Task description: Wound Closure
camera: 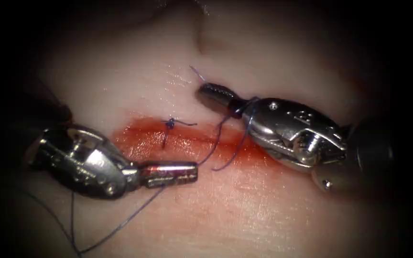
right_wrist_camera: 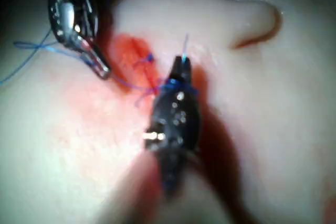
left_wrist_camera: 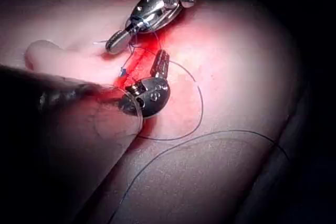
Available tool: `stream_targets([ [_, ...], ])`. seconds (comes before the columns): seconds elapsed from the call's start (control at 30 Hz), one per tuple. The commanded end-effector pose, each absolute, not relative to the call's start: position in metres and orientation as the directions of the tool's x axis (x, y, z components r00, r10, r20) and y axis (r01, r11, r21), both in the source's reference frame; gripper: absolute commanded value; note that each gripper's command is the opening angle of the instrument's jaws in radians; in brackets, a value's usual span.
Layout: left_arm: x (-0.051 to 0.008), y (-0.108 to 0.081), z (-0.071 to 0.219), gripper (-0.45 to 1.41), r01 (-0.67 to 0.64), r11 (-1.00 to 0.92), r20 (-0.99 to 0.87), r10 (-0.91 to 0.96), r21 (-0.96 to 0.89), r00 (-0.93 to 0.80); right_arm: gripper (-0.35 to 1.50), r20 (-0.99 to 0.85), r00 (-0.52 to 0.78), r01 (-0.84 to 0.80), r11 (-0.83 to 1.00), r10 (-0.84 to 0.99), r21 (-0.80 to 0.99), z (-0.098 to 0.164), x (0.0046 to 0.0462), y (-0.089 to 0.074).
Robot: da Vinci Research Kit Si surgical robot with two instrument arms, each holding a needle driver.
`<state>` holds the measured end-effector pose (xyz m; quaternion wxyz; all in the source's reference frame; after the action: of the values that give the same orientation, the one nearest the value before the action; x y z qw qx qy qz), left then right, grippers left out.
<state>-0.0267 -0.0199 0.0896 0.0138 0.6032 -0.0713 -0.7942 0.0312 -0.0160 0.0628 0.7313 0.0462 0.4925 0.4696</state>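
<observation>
The cut [camera: 187, 143] runs across the tissue [camera: 244, 210] as a band of red fluid, with a tied knot [camera: 169, 123] toward its left end. My left tool [camera: 170, 173] lies just in front of the cut on the left, jaws shut on the purple thread [camera: 120, 223], which trails down and left. My right tool [camera: 211, 91] lies behind the cut on the right, jaws shut on a short thread tail [camera: 197, 72]. Thread loops [camera: 239, 111] wrap its jaw base and run down to the cut. The wrist views show the left tool [left_wrist_camera: 159, 64], right tool [right_wrist_camera: 182, 64] and thread tail [right_wrist_camera: 185, 43].
A long slack strand of thread [left_wrist_camera: 210, 135] curves over the tissue beside the left tool. A fold of tissue [camera: 204, 33] rises behind the right tool. The left tool [right_wrist_camera: 100, 69] sits close to the right one across the cut.
</observation>
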Motion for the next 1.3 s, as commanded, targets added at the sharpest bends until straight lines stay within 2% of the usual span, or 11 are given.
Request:
stream_targets([
  [0.03, -0.0271, -0.02, 0.09, -0.45, -0.074, -0.993, -0.96, -0.071, 0.095, -0.272, -0.35, -0.685, 0.084, -0.645, 0.564, 0.724, 0.517, 0.062, 0.0319, -0.017],
  [0.37, -0.0243, -0.013, 0.086, -0.45, -0.173, -0.985, -0.947, 0.045, 0.011, -0.318, -0.35, -0.684, 0.084, -0.706, 0.528, 0.724, 0.472, 0.061, 0.0328, -0.02],
  [0.83, -0.0273, -0.002, 0.09, -0.45, -0.187, -0.982, -0.917, 0.072, 0.003, -0.392, -0.35, -0.714, 0.118, -0.802, 0.49, 0.69, 0.34, 0.06, 0.0325, -0.026],
  [1.3, -0.0291, 0.005, 0.095, -0.45, -0.201, -0.979, -0.912, 0.065, 0.019, -0.405, -0.35, -0.714, 0.163, -0.785, 0.528, 0.681, 0.324, 0.059, 0.0323, -0.03],
])
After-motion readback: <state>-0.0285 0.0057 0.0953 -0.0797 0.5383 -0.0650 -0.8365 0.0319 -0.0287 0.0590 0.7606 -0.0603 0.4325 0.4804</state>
